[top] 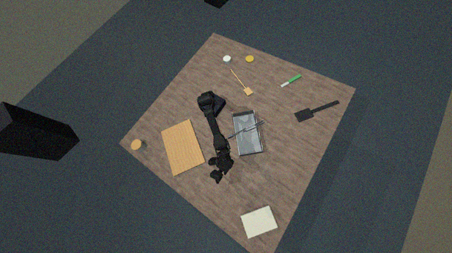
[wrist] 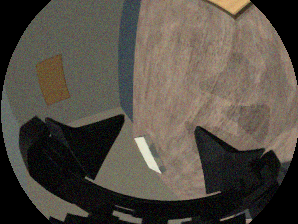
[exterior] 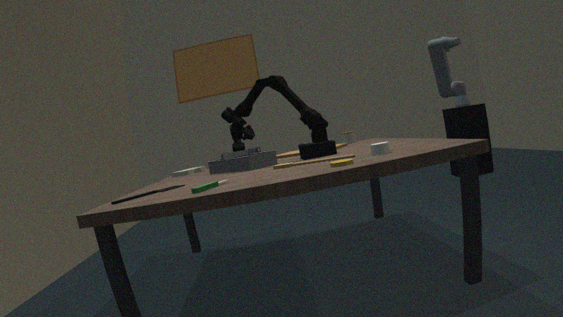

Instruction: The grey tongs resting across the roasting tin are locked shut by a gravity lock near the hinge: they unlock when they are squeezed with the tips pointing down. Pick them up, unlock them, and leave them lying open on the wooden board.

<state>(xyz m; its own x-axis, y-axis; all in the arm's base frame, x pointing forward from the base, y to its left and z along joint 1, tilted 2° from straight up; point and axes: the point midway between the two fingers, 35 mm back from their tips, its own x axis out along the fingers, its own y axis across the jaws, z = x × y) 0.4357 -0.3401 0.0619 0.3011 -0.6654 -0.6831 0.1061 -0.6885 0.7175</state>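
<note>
The grey tongs rest across the roasting tin, their ends past both long sides. They are thin and dark here, so how far apart their arms stand is hard to tell. The wooden board lies flat on the table, on the other side of the arm from the tin. My gripper is open and empty. It hangs above the table between the board and the tin, tilted, with its fingers wide apart. The tongs are out of the wrist view.
A pale block lies near the table's corner. A jar stands beyond the board. A black spatula, a green-handled knife, a wooden spatula, a yellow disc and a white cup are farther off.
</note>
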